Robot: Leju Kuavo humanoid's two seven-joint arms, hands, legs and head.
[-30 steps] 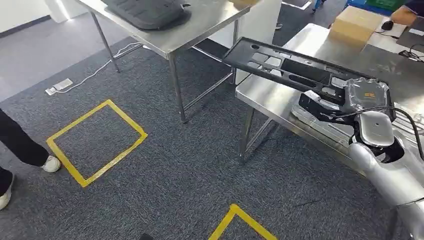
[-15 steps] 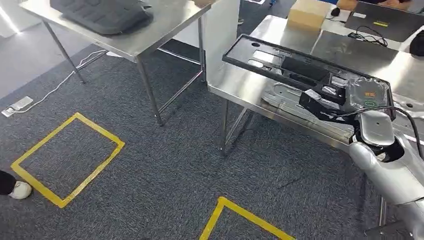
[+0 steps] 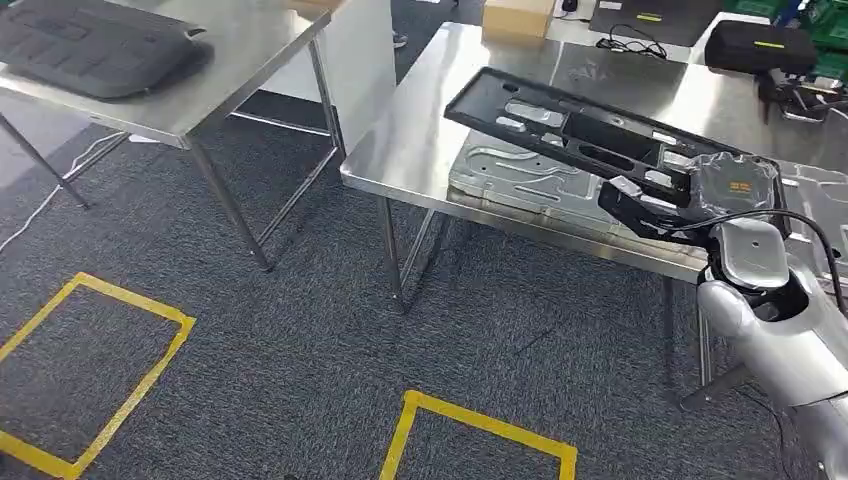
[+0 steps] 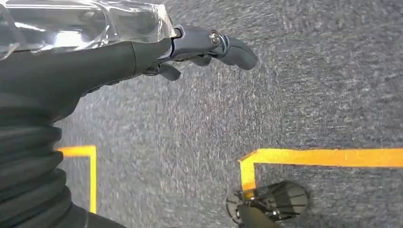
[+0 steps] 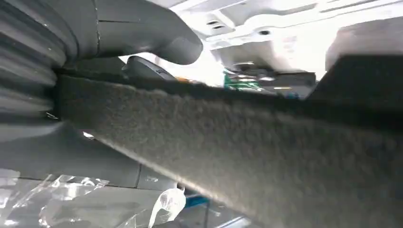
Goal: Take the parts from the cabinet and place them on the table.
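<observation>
- The robot's right hand [image 3: 655, 205], black-fingered and partly wrapped in clear plastic, grips one end of a long black plastic panel with rectangular cut-outs [image 3: 570, 132], holding it in the air above the near edge of a stainless-steel table [image 3: 420, 150].
- The panel slopes up and away from the hand toward the table's far left, clear of the tabletop along its visible length.
- Directly beneath the panel, a flat silver pressed-metal sheet [image 3: 520, 180] lies on the steel table, close to its front edge.
- In the right wrist view, the panel's felt-textured dark underside [image 5: 247, 156] crosses the frame, with the thick grey thumb [image 5: 157, 40] closed over its upper edge.
- The left hand [image 4: 190, 47] hangs over grey carpet [image 4: 285, 95], holding nothing; its grey fingers [image 4: 233, 47] are loosely curled.
- At the far side of the steel table sit a brown cardboard box [image 3: 518, 17] and a black case [image 3: 765, 45].
- To the left stands a second steel table [image 3: 230, 70] bearing a dark grey moulded panel [image 3: 95, 45].
- Yellow tape outlines [image 3: 480, 425] mark rectangles on the carpet in front of the tables.
</observation>
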